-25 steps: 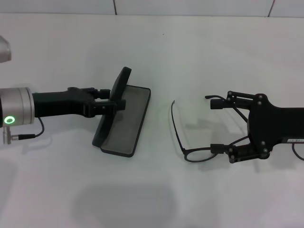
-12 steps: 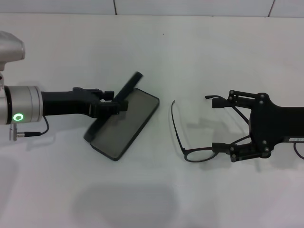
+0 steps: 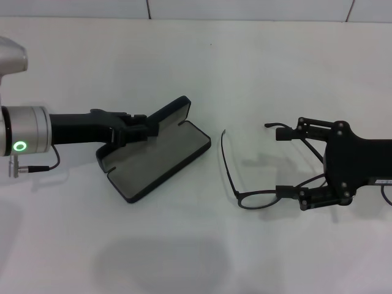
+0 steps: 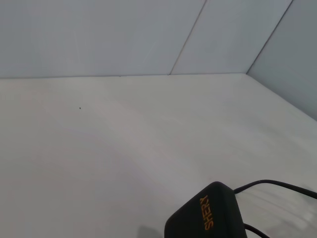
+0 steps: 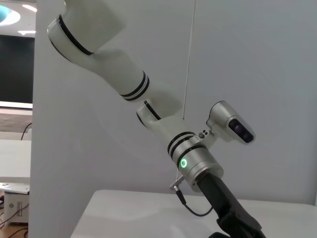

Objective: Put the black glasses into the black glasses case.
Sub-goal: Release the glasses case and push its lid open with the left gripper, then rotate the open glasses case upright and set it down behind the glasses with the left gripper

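Head view: the case (image 3: 156, 154) lies open on the white desk (image 3: 245, 67), left of the middle, grey lining up. The left gripper (image 3: 142, 125) is closing its fingers on the raised lid. The glasses (image 3: 245, 177) sit right of the middle, just apart from the case, one temple pointing toward the far edge. The right gripper (image 3: 283, 163) is spread wide around them, one finger at the front frame, not closed on anything.

Left wrist view: just the lid corner with the orange SHERY lettering (image 4: 206, 213) over bare desk, plus a bit of thin black frame.

Right wrist view: mostly the left arm (image 5: 163, 134) reaching down, green ring lit.
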You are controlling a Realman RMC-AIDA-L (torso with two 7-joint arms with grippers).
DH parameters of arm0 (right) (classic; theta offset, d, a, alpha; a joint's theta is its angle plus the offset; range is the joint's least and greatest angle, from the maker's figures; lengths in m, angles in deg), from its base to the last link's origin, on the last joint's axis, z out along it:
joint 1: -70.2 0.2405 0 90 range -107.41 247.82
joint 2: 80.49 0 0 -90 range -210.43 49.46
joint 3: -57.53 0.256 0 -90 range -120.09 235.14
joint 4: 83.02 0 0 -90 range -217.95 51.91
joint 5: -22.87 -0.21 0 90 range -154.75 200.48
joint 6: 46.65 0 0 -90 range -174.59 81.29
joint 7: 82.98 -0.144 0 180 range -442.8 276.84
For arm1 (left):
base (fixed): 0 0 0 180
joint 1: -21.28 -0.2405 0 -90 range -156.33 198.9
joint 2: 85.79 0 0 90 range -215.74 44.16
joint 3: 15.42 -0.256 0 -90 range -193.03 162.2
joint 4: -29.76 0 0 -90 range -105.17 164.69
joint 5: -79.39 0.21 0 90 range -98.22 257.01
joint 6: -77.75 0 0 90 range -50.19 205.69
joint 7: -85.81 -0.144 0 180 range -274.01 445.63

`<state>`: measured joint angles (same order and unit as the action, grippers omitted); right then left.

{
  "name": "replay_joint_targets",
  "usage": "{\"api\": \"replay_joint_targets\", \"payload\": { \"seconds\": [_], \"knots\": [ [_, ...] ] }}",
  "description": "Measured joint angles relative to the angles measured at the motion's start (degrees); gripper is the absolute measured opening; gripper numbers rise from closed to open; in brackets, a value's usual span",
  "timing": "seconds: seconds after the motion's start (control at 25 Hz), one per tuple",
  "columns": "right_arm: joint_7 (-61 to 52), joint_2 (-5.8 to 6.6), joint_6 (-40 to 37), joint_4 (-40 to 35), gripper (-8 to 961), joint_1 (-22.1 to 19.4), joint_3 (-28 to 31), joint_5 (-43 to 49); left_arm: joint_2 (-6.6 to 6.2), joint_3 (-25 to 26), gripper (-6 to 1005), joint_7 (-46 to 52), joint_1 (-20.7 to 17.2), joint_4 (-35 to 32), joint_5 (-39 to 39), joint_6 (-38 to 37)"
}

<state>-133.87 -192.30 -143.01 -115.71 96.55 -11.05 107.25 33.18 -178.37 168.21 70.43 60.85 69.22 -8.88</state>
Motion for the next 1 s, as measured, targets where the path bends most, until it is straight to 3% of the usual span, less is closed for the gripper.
{"api": "replay_joint_targets", "payload": {
  "seconds": [0.48,0.68,1.0],
  "knots": [
    [0.93,-0.17,-0.06,0.0,873,-1.02,0.02,-0.01,-0.09,0.0,348,-2.03,2.04,0.19,-0.02,0.85],
    [2.15,-0.29,-0.06,0.0,872,-1.51,0.02,-0.01,-0.41,0.0,220,-3.11,3.74,0.2,0.09,0.86],
    [2.29,-0.42,-0.14,0.0,872,-1.98,-0.01,-0.01,-0.16,0.0,221,-13.84,8.59,-0.27,0.01,0.86]
  ]
}}
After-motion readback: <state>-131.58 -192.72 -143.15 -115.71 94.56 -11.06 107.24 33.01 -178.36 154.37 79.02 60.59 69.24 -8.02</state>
